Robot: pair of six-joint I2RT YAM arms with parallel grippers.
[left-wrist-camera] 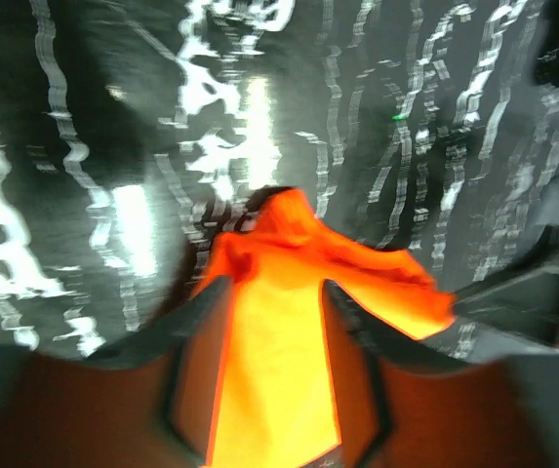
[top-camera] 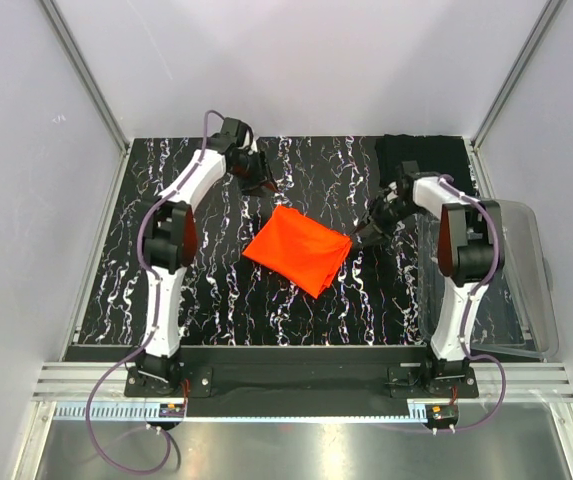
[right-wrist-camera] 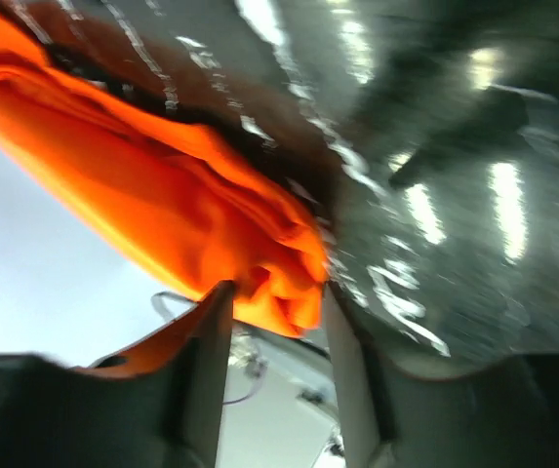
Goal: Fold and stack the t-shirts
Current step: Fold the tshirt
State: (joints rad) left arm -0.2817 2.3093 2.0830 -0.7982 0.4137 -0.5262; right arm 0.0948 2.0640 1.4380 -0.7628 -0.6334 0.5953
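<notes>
**A:** Where's the orange-red t-shirt (top-camera: 299,250)?

**B:** Folded into a tilted square in the middle of the counter (top-camera: 216,285). The left end effector (top-camera: 264,186) is at its far corner and the right end effector (top-camera: 366,235) at its right corner.

**A:** Are they gripping it?

**B:** No, both have their jaws partway apart (each wrist view shows orange cloth lying in the gap).

**A:** What's around it?

**B:** The black t-shirt (top-camera: 428,160) lies at the far right of the counter, behind the right end effector. The clear plastic bin (top-camera: 528,300) sits at the right edge. The right arm (top-camera: 463,255) reaches over its left part.
</notes>
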